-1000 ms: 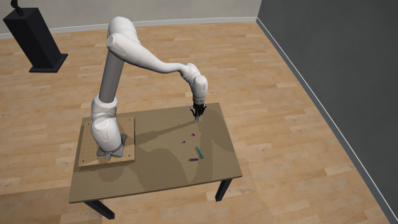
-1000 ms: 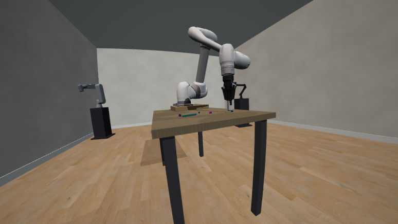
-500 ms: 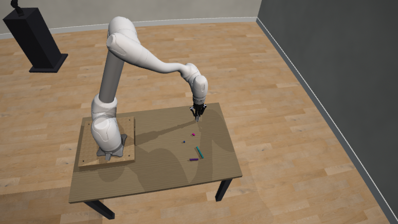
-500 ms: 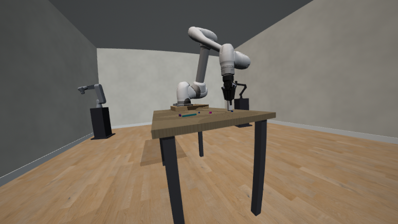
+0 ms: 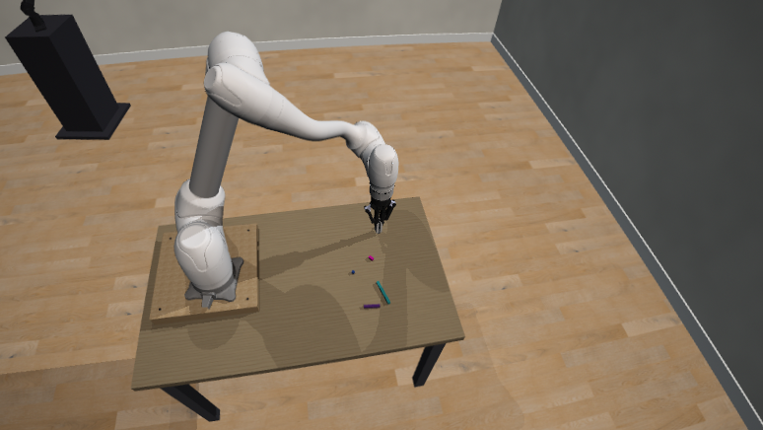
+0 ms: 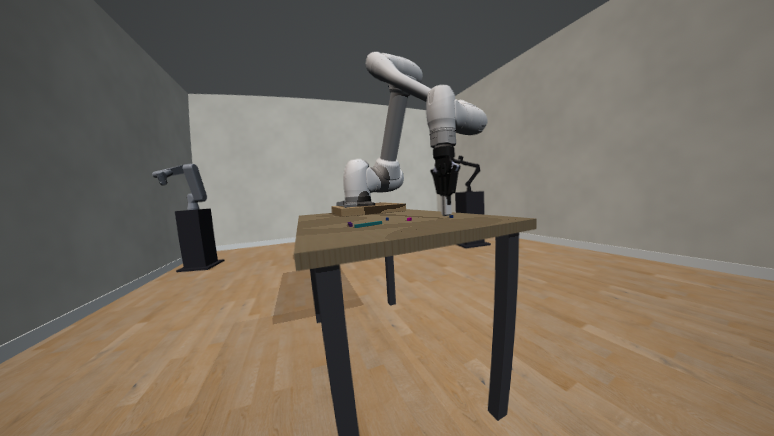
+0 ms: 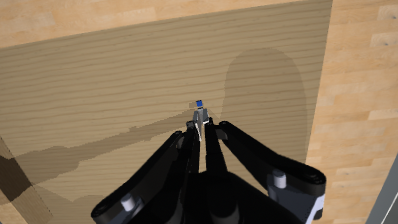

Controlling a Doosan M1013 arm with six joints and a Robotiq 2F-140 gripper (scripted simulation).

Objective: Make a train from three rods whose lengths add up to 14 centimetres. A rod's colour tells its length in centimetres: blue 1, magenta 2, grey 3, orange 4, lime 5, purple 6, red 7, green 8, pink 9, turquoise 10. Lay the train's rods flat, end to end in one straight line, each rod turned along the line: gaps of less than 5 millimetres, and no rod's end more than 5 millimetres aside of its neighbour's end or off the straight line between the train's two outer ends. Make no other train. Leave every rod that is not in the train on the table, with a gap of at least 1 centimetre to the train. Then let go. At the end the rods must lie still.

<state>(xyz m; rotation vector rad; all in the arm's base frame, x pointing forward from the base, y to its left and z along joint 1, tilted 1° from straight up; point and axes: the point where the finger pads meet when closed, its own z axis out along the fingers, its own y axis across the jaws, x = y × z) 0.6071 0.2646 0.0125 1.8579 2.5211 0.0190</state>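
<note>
- On the table (image 5: 299, 341) (image 6: 411, 238) (image 7: 125, 65), the top view shows four rods away from the gripper (image 5: 379, 229) (image 6: 446, 212) (image 7: 202, 116): one magenta rod (image 5: 371, 258) (image 6: 409, 219), one small blue rod (image 5: 353, 272) (image 6: 387, 219), one turquoise rod (image 5: 382, 293) (image 6: 368, 224) and one purple rod (image 5: 371, 306) (image 6: 349, 224).
- One more blue piece (image 6: 450, 216) (image 7: 199, 103) shows right at the fingertips in the exterior and wrist views; the top view gives no clear sight of it.
- One gripper, pointing down, low over the table: its fingers are nearly together. Whether they are clamped on anything cannot be told; the wrist view shows grey at the tips, perhaps pads, perhaps a rod.
- Turquoise and purple lie near each other at different angles, apart. Magenta and the small blue rod lie separately, between that pair and the gripper. None of these four forms a straight end-to-end line.
- The exterior view shows purple mostly end-on, where the top view shows its length.
- Two black pedestals (image 5: 63, 74) (image 6: 196, 238) with smaller arms stand in the exterior view; the top view has just one.
- Four table legs (image 6: 504, 324) appear from the exterior, two from above.
- The wrist view catches none of the four separate rods.

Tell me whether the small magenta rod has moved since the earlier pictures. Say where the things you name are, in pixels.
No, the magenta rod (image 5: 371, 258) (image 6: 409, 219) lies at the same spot on the brown wooden table (image 5: 299, 341) (image 6: 411, 238).
</note>
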